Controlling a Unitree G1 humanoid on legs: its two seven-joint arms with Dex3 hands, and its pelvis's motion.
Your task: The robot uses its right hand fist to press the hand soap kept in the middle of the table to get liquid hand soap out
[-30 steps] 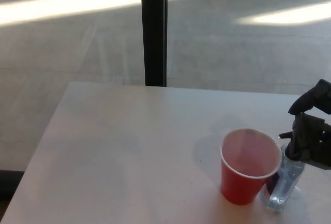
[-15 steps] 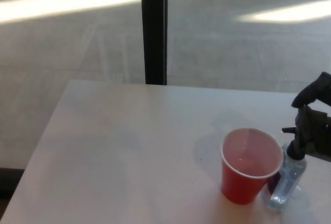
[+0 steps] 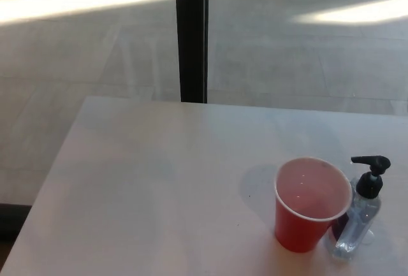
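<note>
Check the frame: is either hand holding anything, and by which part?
Nothing is held. Neither hand is in view; the soap bottle stands free beside the red cup, its pump untouched.

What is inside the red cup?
The red cup holds a few small shiny drops, likely liquid soap: they show against its pale pink inner wall. Its near wall hides the bottom. The cup also covers part of the soap bottle beside it.

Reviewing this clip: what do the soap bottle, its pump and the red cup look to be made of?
Soap bottle: clear plastic, probably; the table shows through its glossy body. Pump head: black plastic, fairly matte, with a moulded spout pointing left. Red cup: a disposable cup, red outside with a pale rim and lining; paper or thin plastic, which cannot be told. White table: smooth, matte.
</note>
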